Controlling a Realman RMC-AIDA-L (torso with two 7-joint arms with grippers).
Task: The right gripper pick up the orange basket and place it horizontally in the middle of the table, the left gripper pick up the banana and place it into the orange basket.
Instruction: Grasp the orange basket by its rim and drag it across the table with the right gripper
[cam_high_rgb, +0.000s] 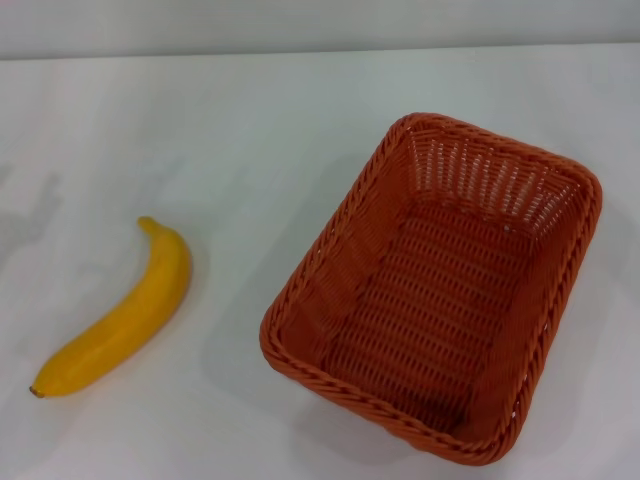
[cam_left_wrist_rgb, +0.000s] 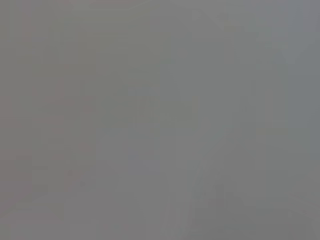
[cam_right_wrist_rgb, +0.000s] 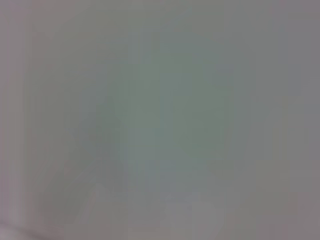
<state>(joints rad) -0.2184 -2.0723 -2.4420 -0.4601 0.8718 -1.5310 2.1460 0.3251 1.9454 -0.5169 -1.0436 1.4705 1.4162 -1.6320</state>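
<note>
The orange basket (cam_high_rgb: 435, 290) is sitting at a slant in the right half of the head view on the table (cam_high_rgb: 230, 130), its open top facing up and its near corner running close to the bottom edge. The banana (cam_high_rgb: 120, 315) is lying well apart from it at lower left. Both wrist views are showing only a featureless grey blur, and with neither gripper appearing anywhere, I cannot tell how their fingers are standing.
</note>
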